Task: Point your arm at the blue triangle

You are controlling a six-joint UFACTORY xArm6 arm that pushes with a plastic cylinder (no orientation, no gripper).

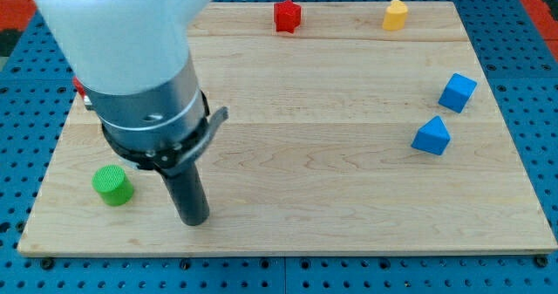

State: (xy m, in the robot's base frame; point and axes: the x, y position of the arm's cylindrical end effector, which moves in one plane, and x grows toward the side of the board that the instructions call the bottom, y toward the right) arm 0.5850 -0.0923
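The blue triangle lies on the wooden board at the view's right, just below and left of a blue cube. My tip rests on the board at the view's lower left, far to the left of the blue triangle. It stands just right of a green cylinder, with a small gap between them. The arm's large body hides the board's upper left part.
A red star-like block and a yellow block sit near the board's top edge. A small bit of a red thing shows behind the arm at the left. The wooden board lies on a blue perforated table.
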